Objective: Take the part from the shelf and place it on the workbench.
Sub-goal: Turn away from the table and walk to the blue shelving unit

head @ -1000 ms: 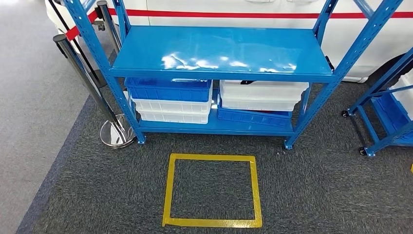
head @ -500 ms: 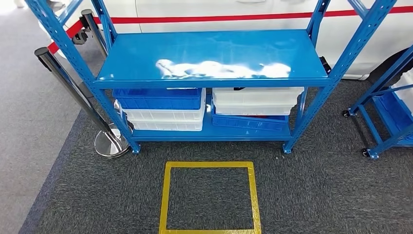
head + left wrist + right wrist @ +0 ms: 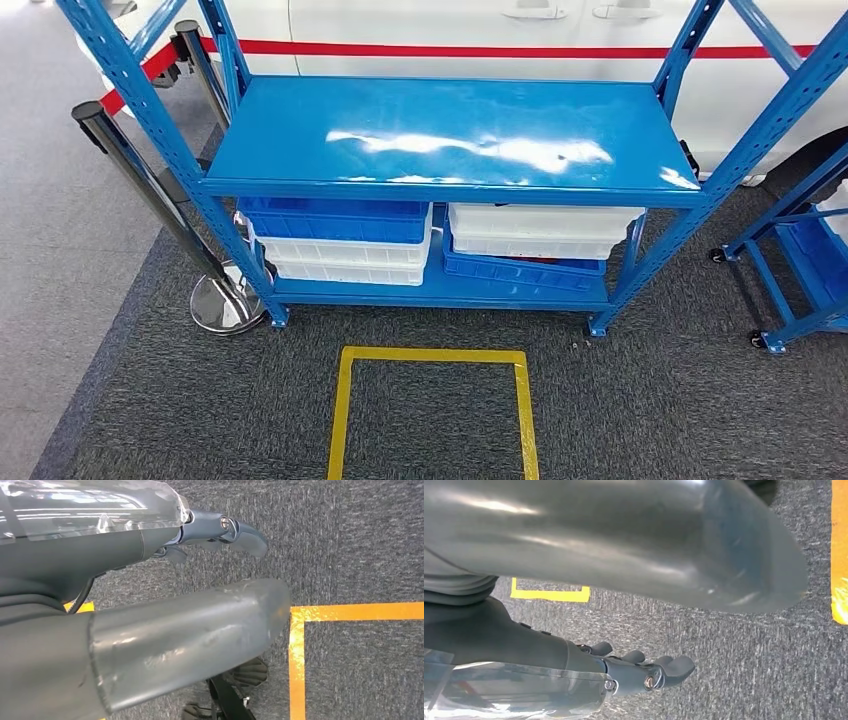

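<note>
**Inspector A:** The left hand (image 3: 165, 605) was recorded hanging over the grey carpet (image 3: 360, 540), fingers (image 3: 235, 530) slack and parted from the thumb, nothing held. The right hand (image 3: 624, 630) was noted in like condition: fingers (image 3: 664, 672) loosely spread, nothing gripped. Both arms were judged lowered because no reach was yet called for.

**Inspector B:** And outward from the hands?

**Inspector A:** Yellow tape (image 3: 300, 630) was seen near each hand — taken to belong to the yellow floor square (image 3: 432, 410), presumably laid as a standing mark before the blue shelf (image 3: 450, 135).

**Inspector B:** Was the part located?

**Inspector A:** It could not be identified. The upper shelf board was found bare and glossy. On the lower level a blue bin (image 3: 335, 220) was stacked on white bins (image 3: 345, 258) at one side; at the other, a white bin (image 3: 540, 230) sat on a tilted blue tray (image 3: 520, 272). Contents were hidden — the part was judged possibly inside.

**Inspector B:** The workbench?

**Inspector A:** Not identified. The task was judged barely begun.
</note>
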